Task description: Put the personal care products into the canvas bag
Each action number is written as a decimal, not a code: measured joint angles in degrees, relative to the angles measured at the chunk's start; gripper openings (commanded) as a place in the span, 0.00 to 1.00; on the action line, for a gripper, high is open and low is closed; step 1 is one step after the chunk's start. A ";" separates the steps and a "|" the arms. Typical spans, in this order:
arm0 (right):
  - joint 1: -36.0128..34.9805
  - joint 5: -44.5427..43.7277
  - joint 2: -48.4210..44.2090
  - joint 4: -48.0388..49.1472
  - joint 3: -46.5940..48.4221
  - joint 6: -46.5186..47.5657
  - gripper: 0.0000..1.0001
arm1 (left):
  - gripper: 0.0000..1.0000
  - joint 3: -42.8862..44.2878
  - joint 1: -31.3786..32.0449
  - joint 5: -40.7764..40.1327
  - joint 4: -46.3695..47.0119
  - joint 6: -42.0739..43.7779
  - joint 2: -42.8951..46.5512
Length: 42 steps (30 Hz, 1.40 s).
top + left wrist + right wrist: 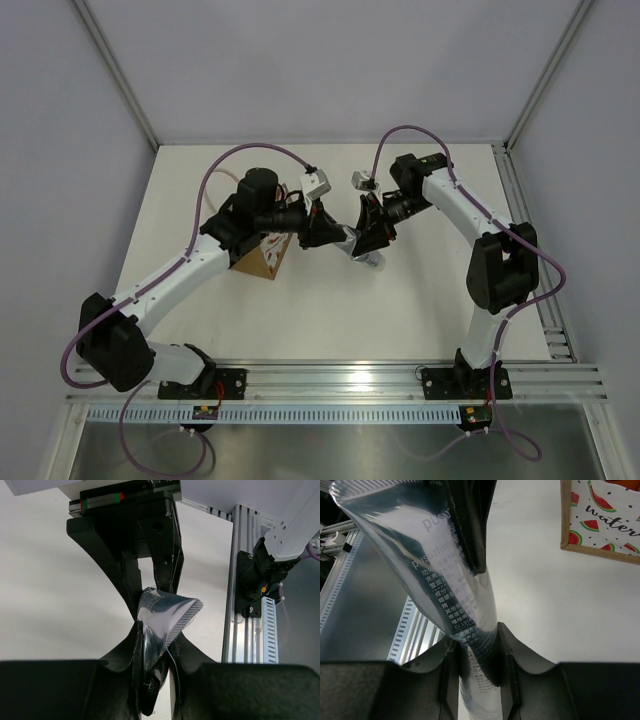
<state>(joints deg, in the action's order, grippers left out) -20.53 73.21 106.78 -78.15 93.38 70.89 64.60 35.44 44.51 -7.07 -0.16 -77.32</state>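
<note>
The silver-grey squeeze tube (364, 252) hangs in the air over the middle of the table, right of the canvas bag (268, 258). My left gripper (338, 238) is shut on one end of it and my right gripper (370, 238) is shut on the other. In the left wrist view the tube (167, 611) is pinched in my left gripper (157, 637), with the right gripper's fingers (127, 580) clamped on it beyond. In the right wrist view the printed tube (450, 575) runs through my right gripper (476, 642). The bag's watermelon-print panel (605, 520) stands at the upper right. A bit of the orange bottle shows in the bag; the green and beige bottles are out of view.
The left arm's wrist and camera (262, 200) hang over the bag and hide its opening. An aluminium rail (340, 375) runs along the near edge and another (530, 250) along the right side. White walls close the back and sides.
</note>
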 measured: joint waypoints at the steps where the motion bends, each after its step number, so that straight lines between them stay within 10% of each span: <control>1: 0.00 0.00 0.00 0.02 0.00 0.00 0.35 | 0.00 0.00 0.00 -0.07 -0.09 0.07 0.02; 6: -0.11 1.60 -0.07 0.22 0.17 -0.48 0.99 | 0.00 -0.35 0.00 -1.01 -1.60 -0.33 1.64; 32: 4.92 -6.73 -16.76 11.69 -1.60 -22.34 0.99 | 0.00 11.08 -19.56 -23.32 -32.15 -0.92 26.67; 42: 5.05 -8.17 -16.37 14.47 -4.66 -25.40 0.99 | 0.00 13.73 -27.80 -34.71 -33.27 -0.76 21.09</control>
<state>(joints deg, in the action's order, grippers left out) -15.49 65.04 90.41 -63.68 88.73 45.50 78.32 7.64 9.80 -40.34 -0.93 -56.23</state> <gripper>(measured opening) 0.993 0.190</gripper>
